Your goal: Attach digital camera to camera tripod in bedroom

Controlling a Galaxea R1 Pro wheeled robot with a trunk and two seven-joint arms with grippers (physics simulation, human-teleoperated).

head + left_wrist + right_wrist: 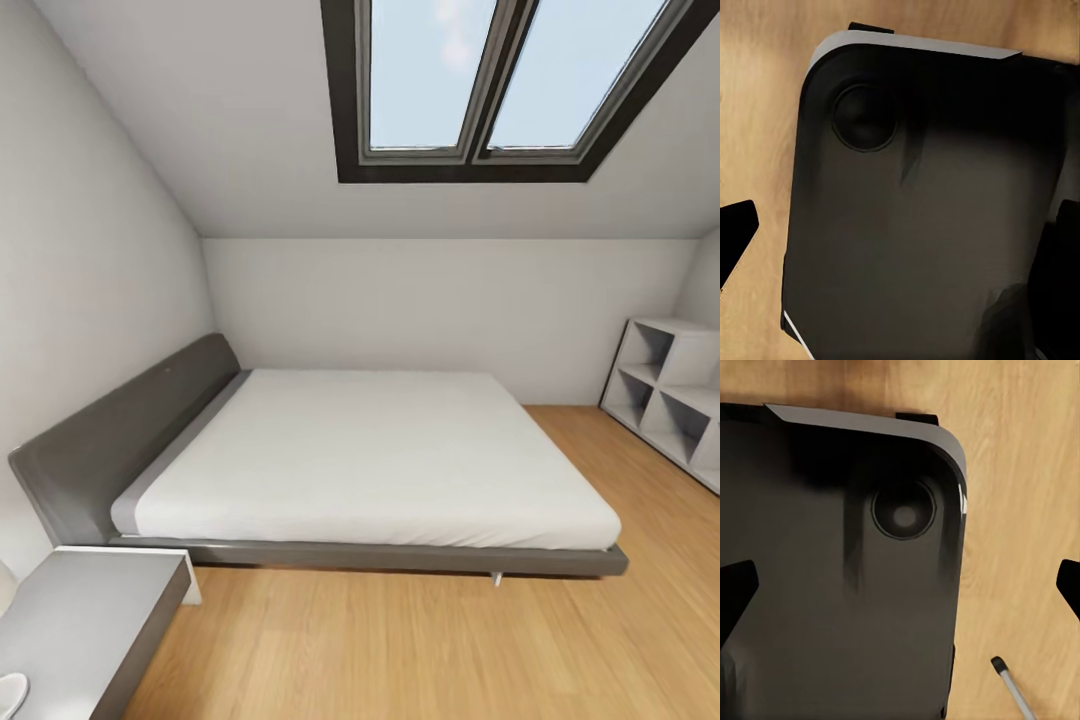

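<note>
The digital camera is out of view. In the right wrist view a thin silver leg with a black foot (1009,684) rests on the wood floor beside my dark base (832,570); it looks like one leg of the camera tripod, and the rest of the tripod is out of frame. My right gripper (900,589) hangs open above the base, its dark fingertips (735,594) at both sides of that view. My left gripper (900,240) is open too, over the base (915,225), with nothing between its fingers. The head view looks across the bedroom.
A low bed (370,450) with a white mattress and grey headboard fills the middle of the room. Grey cube shelves (670,395) stand at the right wall. A grey bedside table (85,620) sits at the near left. Light wood floor (450,650) runs in front, under a skylight (500,80).
</note>
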